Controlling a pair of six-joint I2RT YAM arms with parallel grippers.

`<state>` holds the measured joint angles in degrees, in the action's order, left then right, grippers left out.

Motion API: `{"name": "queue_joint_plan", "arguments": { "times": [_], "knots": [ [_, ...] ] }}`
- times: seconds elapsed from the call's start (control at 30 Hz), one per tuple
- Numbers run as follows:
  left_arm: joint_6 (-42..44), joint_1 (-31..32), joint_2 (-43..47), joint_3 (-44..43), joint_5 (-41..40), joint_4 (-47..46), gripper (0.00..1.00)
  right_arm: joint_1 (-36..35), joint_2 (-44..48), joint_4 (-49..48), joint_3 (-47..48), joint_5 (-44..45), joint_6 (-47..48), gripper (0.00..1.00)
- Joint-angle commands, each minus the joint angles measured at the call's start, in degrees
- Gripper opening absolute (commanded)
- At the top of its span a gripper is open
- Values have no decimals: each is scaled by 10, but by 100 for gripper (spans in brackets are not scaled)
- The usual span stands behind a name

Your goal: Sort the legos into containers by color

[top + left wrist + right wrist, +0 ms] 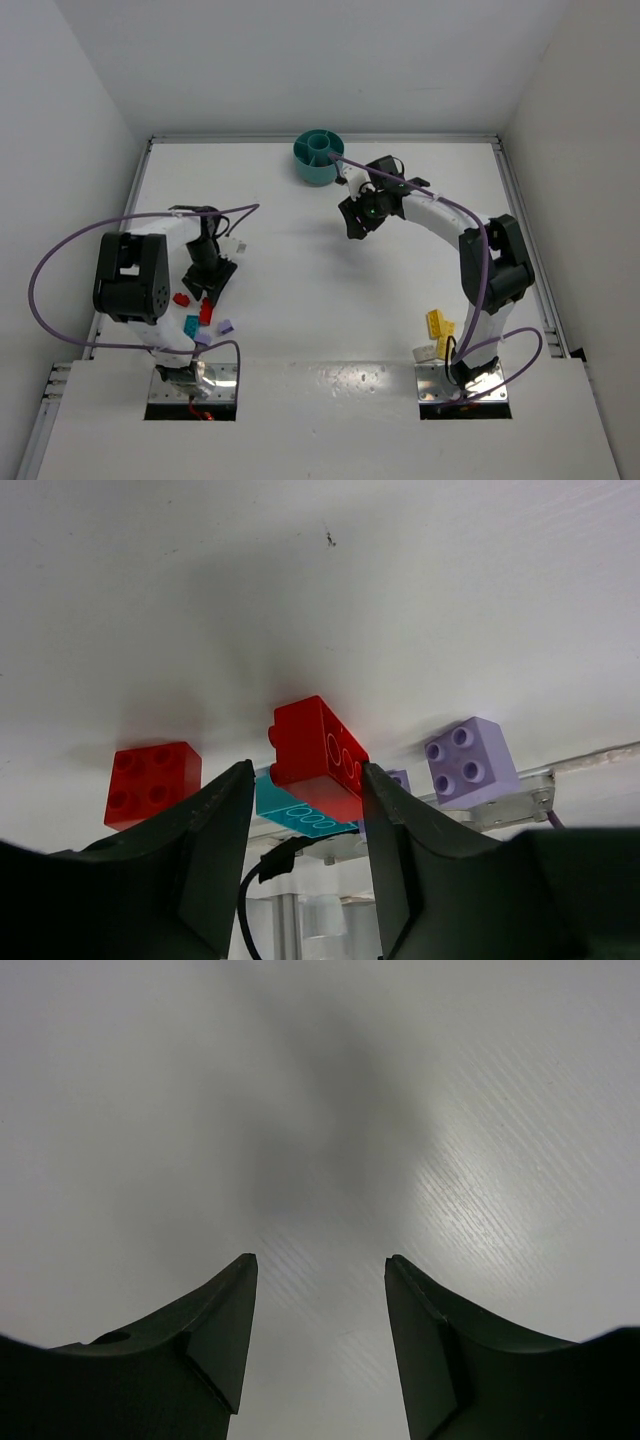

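My left gripper [208, 292] is low over the table at the near left, open. In the left wrist view its jaws [306, 780] stand on either side of a red lego [315, 750]. The right finger touches the lego and a thin gap shows at the left finger. A teal lego [295, 808] lies just in front of it. Another red lego [152, 783] is to the left and a pale purple lego [472, 762] to the right. The teal bowl [314, 176] stands at the far middle. My right gripper [352, 222] is open and empty just in front of the bowl, and its wrist view [320, 1265] shows only bare table.
Yellow legos [438, 322] lie by the right arm's base. A second small purple lego [203, 340] lies near the left base. Purple cables loop over both arms. White walls enclose the table on three sides.
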<state>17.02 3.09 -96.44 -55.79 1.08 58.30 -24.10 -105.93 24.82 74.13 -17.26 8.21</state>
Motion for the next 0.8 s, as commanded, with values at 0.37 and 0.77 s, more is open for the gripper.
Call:
{"name": "queue_joint_plan", "arguments": {
  "times": [0.37,0.77],
  "knots": [
    [-15,6,-23,-5,-5,5,24,0,11,2,19,-8,15,53],
    [43,6,-3,-272,203,47,0,0,90,-14,-37,4,0,52]
  ]
}}
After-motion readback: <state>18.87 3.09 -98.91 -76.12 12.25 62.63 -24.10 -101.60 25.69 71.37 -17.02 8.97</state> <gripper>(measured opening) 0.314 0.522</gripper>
